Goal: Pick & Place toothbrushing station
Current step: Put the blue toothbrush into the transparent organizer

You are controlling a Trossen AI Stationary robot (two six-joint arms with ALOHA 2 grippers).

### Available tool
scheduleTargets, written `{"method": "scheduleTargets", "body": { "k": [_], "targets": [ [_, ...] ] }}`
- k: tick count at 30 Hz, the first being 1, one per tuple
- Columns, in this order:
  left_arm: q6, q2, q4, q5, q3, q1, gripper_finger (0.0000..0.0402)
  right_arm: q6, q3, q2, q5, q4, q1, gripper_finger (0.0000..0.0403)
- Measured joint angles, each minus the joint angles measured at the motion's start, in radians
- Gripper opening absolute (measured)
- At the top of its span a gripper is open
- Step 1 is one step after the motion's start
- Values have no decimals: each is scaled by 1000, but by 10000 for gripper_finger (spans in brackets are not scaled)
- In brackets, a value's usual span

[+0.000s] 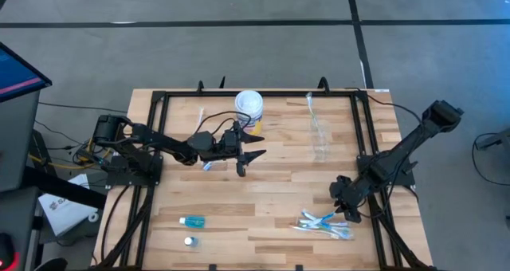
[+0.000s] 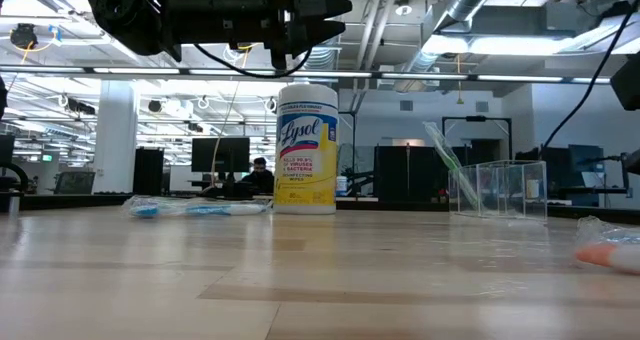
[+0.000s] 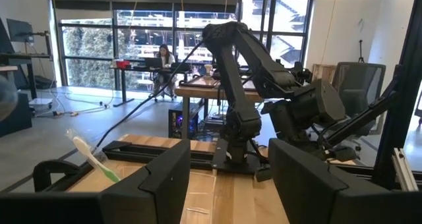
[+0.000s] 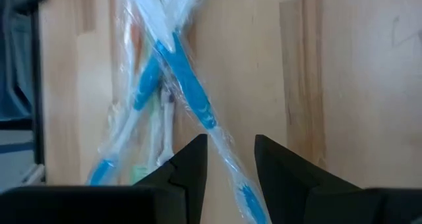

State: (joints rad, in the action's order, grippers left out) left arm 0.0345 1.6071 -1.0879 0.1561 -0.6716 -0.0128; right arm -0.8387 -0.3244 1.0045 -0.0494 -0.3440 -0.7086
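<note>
Several wrapped blue and white toothbrushes point(image 1: 323, 223) lie in a pile on the table's near right; they also show in the right wrist view point(image 4: 178, 72). My right gripper point(image 1: 347, 203) is open just over them, and its fingers point(image 4: 231, 161) stand on either side of one blue toothbrush point(image 4: 198, 105). Clear plastic cups point(image 1: 319, 139) stand at the far right, with a green wrapped toothbrush point(image 1: 311, 104) leaning in them. A blue tube point(image 1: 192, 221) lies at the near left. My left gripper point(image 1: 249, 159) is open and empty, high over the table's middle.
A white-lidded Lysol canister point(image 1: 249, 108) stands at the far middle, just beyond my left gripper. Another wrapped toothbrush point(image 2: 190, 208) lies under my left arm. A small cap point(image 1: 189, 241) lies near the blue tube. A black frame point(image 1: 362, 127) borders the work area.
</note>
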Motion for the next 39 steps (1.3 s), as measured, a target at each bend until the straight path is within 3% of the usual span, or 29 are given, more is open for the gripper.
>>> {"method": "scheduleTargets", "body": {
  "k": [13, 17, 23, 30, 39],
  "targets": [
    [0, 0, 0, 0, 0, 0, 197, -24, -2, 113, -1, 41, -52, 114],
    [0, 0, 0, 0, 0, 0, 197, -26, -2, 112, 3, 38, -54, 85],
    [0, 0, 0, 0, 0, 0, 197, -29, 0, 107, -10, 35, -49, 9],
    [0, 0, 3, 0, 0, 0, 197, -21, -2, 108, -9, 34, -49, 2],
    [0, 0, 4, 0, 0, 0, 197, 12, -139, 108, 55, -214, -47, 0]
  ]
}}
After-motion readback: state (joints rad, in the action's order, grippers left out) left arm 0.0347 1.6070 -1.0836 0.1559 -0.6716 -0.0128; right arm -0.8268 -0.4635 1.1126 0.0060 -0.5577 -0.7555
